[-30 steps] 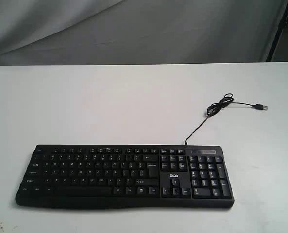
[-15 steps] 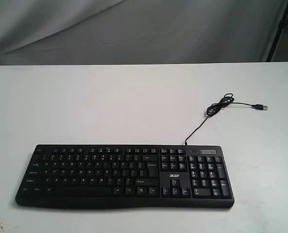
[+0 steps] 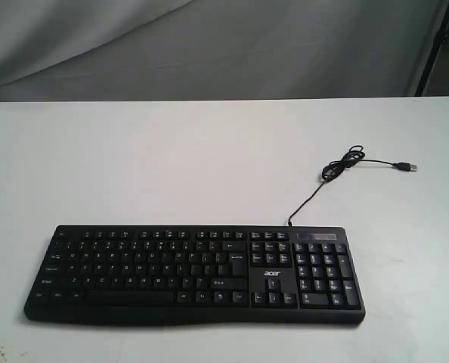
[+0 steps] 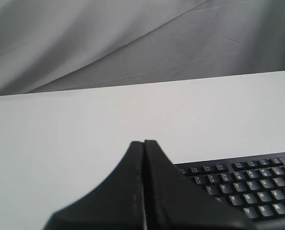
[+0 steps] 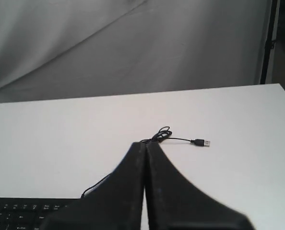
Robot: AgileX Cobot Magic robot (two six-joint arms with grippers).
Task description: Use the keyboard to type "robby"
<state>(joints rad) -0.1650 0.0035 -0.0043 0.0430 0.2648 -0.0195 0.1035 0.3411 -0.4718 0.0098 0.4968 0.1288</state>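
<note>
The black keyboard (image 3: 194, 274) lies flat near the front edge of the white table (image 3: 171, 166), number pad on the right, white "acer" logo above the arrow keys. Its thin black cable (image 3: 319, 189) runs back to a loose coil and a USB plug (image 3: 408, 166). Neither arm shows in the exterior view. In the left wrist view my left gripper (image 4: 144, 142) is shut with nothing in it, raised above the table beside the keyboard's (image 4: 248, 187) letter rows. In the right wrist view my right gripper (image 5: 146, 143) is also shut and empty, with the keyboard's corner (image 5: 17, 211) and the cable's coil (image 5: 162, 134) beyond it.
A grey cloth backdrop (image 3: 209, 45) hangs behind the table's far edge. A dark stand post (image 3: 436, 45) rises at the back right. Bare white tabletop lies between the keyboard and the far edge.
</note>
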